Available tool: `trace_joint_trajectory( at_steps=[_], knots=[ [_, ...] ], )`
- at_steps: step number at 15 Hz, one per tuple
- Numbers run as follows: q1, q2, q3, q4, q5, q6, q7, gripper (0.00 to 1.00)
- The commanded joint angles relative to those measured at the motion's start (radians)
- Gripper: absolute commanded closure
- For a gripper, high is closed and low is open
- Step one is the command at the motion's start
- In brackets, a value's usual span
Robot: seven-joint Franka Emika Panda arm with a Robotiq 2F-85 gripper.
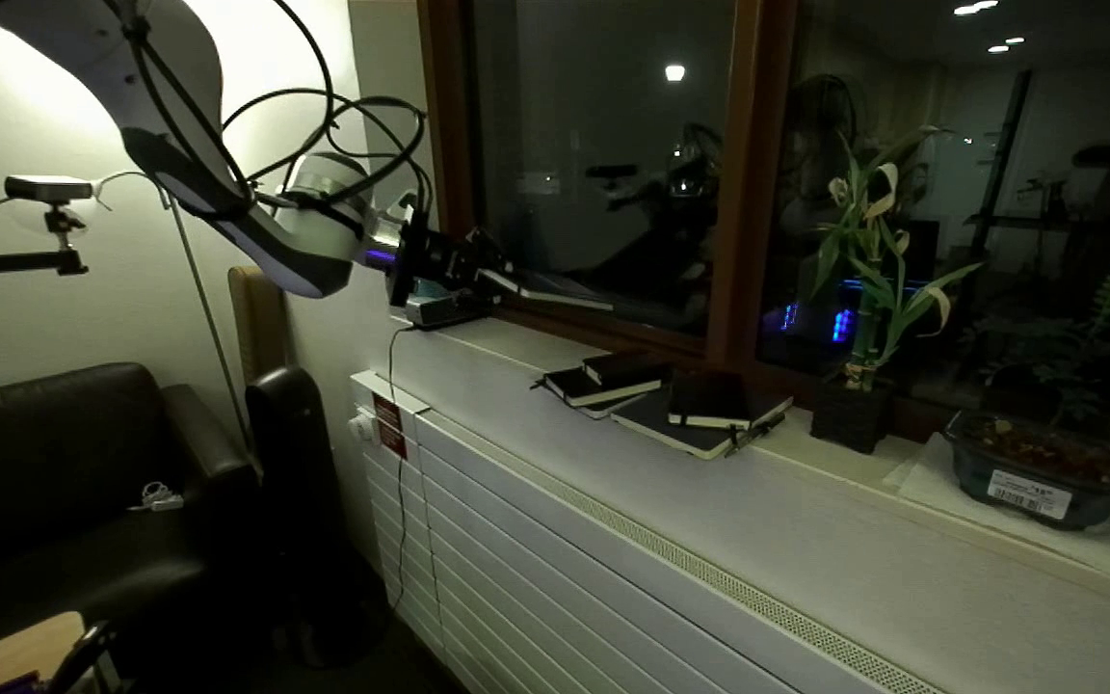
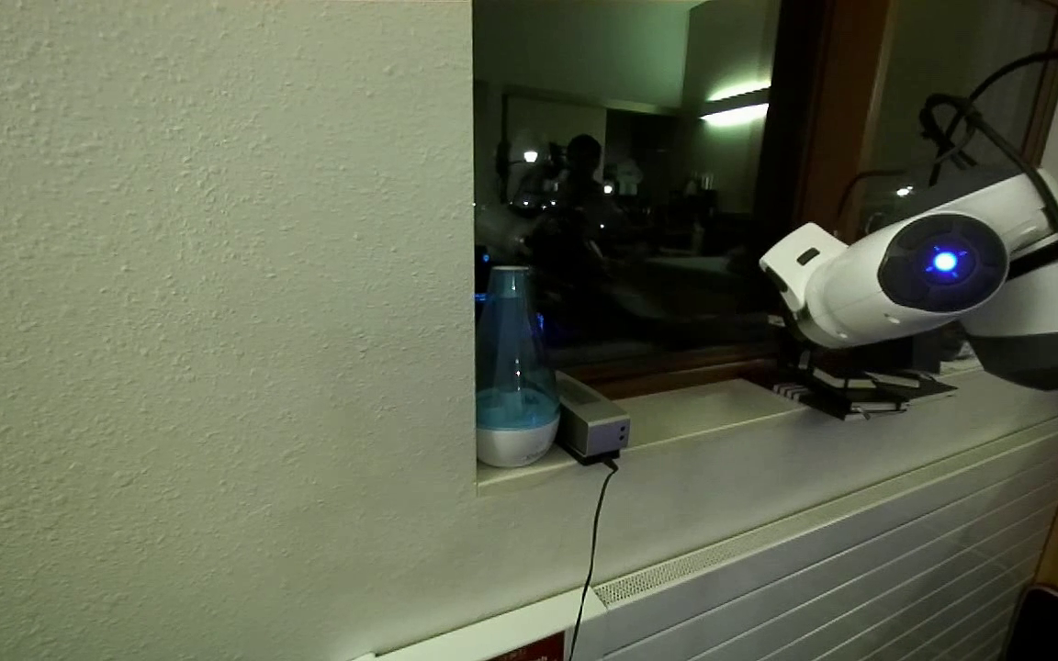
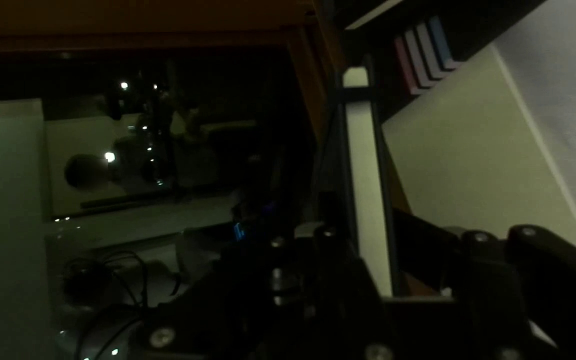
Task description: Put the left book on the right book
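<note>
The left book [image 1: 565, 292], dark with a greyish cover and pale page edges, hangs above the windowsill in front of the glass. My gripper [image 1: 495, 270] is shut on its near end. In the wrist view its cream page edge [image 3: 368, 185] runs upward between the dark fingers [image 3: 415, 240], with a black band across the far end. Dark books lie in two piles below, to the right of the held one in an exterior view: a black book [image 1: 582, 389] under a smaller one, and a larger book [image 1: 671, 424] under another. I cannot tell which is the right book. The arm hides my gripper in an exterior view.
A grey box [image 1: 439, 308] sits on the sill beside a blue humidifier [image 2: 515, 404], with a cable hanging down. A pen [image 1: 753, 434] lies by the books. Potted plants [image 1: 858, 414] stand farther along. The window frame [image 1: 746, 193] rises close behind.
</note>
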Motion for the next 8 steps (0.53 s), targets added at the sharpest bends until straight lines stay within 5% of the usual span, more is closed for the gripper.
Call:
trace_joint_trajectory(
  at_steps=[1, 8],
  knots=[
    [-0.014, -0.132, -0.009, -0.117, -0.123, 0.001, 0.119, 0.95],
    [-0.041, -0.274, -0.024, -0.259, -0.194, -0.005, 0.198, 0.95]
  ],
)
